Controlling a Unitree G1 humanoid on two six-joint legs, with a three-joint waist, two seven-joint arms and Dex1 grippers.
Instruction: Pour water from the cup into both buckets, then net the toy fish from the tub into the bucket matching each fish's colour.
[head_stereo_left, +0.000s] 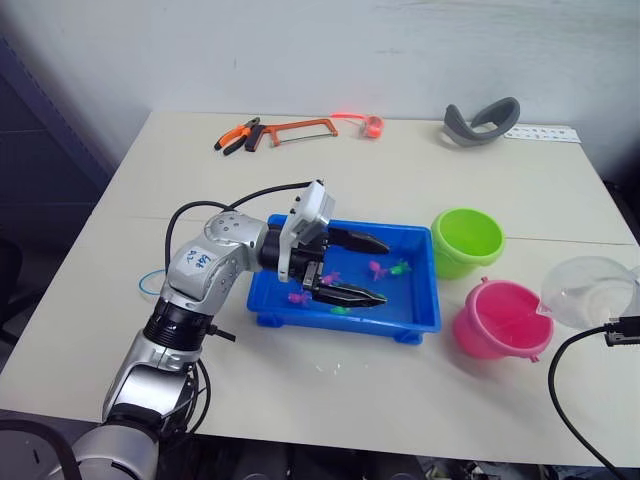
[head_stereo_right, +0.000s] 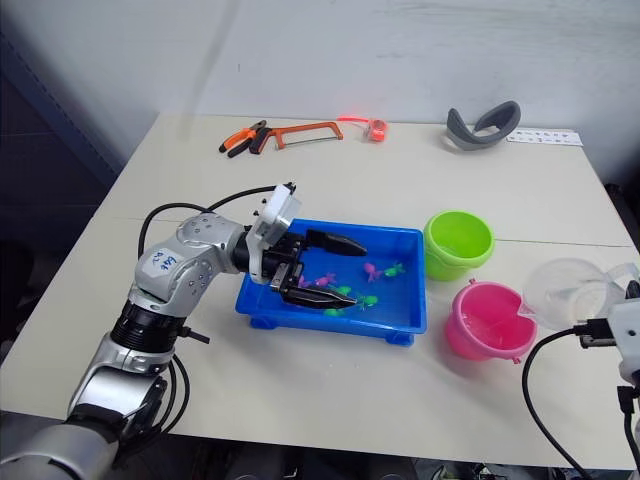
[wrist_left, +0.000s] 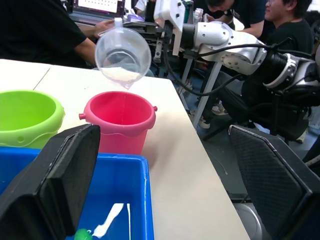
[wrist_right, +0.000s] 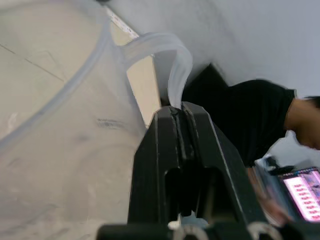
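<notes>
The blue tub (head_stereo_left: 424, 322) sits mid-table with small pink fish (head_stereo_left: 376, 268) and green fish (head_stereo_left: 400, 268) in it. My left gripper (head_stereo_left: 384, 270) hovers open over the tub's left half, holding nothing. Right of the tub stand the lime green bucket (head_stereo_left: 466, 240) and, nearer me, the hot pink bucket (head_stereo_left: 500, 318). My right gripper (wrist_right: 181, 112) is shut on the handle of the clear cup (head_stereo_left: 590, 290). The cup is tilted, its lip just above the pink bucket's right rim (wrist_left: 120, 120).
At the table's far edge lie orange pliers (head_stereo_left: 237, 135), an orange hacksaw (head_stereo_left: 300, 127), a red tape roll (head_stereo_left: 373, 126), a grey curved band (head_stereo_left: 482, 122) and a white strip (head_stereo_left: 540, 133). People sit beyond the table's right side (wrist_left: 45, 30).
</notes>
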